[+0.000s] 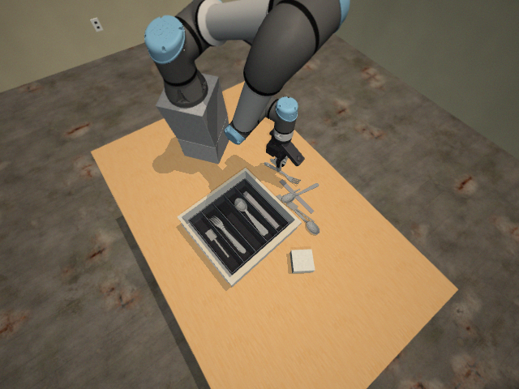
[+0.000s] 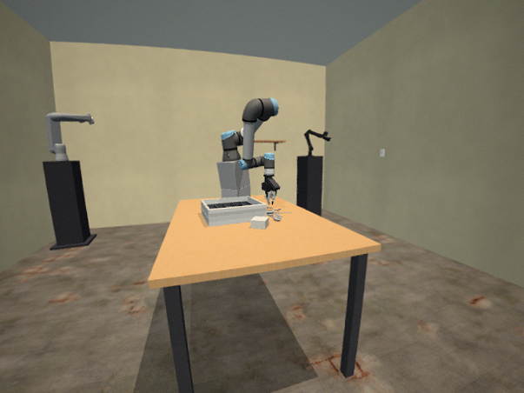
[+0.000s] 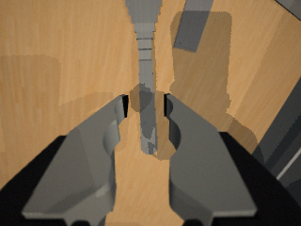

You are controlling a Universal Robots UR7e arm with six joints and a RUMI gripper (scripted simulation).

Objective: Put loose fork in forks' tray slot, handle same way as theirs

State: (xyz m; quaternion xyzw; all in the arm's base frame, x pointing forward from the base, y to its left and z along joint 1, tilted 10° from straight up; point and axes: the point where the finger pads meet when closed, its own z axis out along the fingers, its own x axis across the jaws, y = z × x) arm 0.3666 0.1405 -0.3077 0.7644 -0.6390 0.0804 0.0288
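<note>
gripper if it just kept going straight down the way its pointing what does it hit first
Most likely the loose fork's handle, which lies between the fingers of the gripper, with the table right beneath; the remaining gap is hard to judge.

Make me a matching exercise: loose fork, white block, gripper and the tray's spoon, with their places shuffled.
Things:
1. loose fork
2. white block
3. gripper
4. tray's spoon

Places:
A. in a slot of the tray
B. open, straddling a handle
C. on the table, beside the tray's near corner
D. flat on the table, handle between the fingers

Pairs: 1-D, 2-C, 3-B, 4-A
</note>
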